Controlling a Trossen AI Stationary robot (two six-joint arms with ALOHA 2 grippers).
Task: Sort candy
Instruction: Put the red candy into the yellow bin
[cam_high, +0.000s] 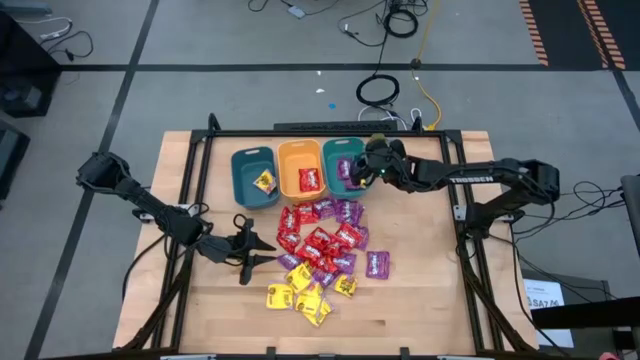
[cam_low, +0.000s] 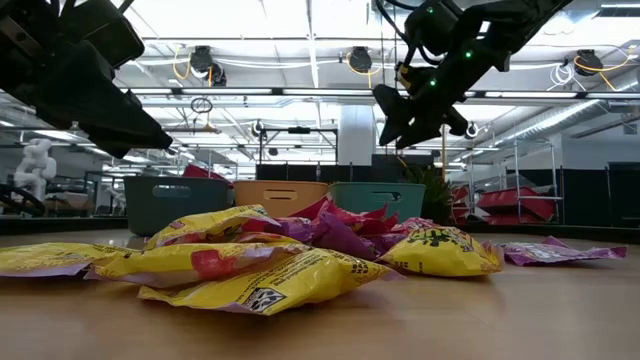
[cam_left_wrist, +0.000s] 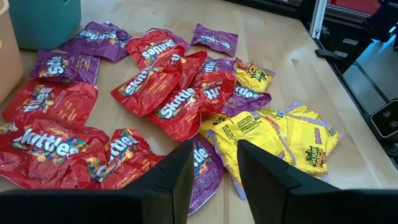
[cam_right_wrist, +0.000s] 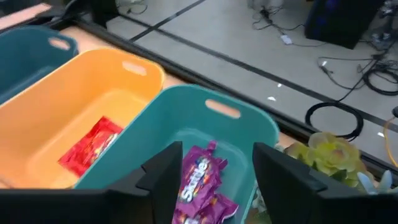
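On the left side of the table (cam_high: 400, 310), the left gripper (cam_high: 262, 250) hangs low beside the left edge of the candy pile (cam_high: 322, 250). Its fingers (cam_left_wrist: 177, 180) stand apart with a clear gap between them, and nothing is held there; the left wrist view looks through that gap onto red, purple and yellow packets lying loose on the wood. It touches no packet that can be seen.

Along the far edge stand three bins in a row. The left teal bin (cam_high: 254, 176) holds one yellow packet (cam_high: 265, 182). The orange bin (cam_high: 300, 167) in the middle holds a red packet (cam_high: 311, 180). The right teal bin (cam_high: 343, 166) holds purple packets (cam_right_wrist: 202, 177).

Near the middle of the table the pile spreads toward the near edge: red packets mostly at its far and left part, purple ones at the right and scattered through, yellow ones gathered at the near end (cam_high: 298, 295). One purple packet (cam_high: 377, 264) lies a little apart at the right.

Over the right teal bin, the right gripper (cam_high: 366, 172) is raised above the rim. Its fingers (cam_right_wrist: 161, 171) stand well apart and hold nothing; a purple packet shows between them in the right wrist view, lying down in the bin. A small green plant (cam_right_wrist: 329, 155) sits just to the right of that bin.
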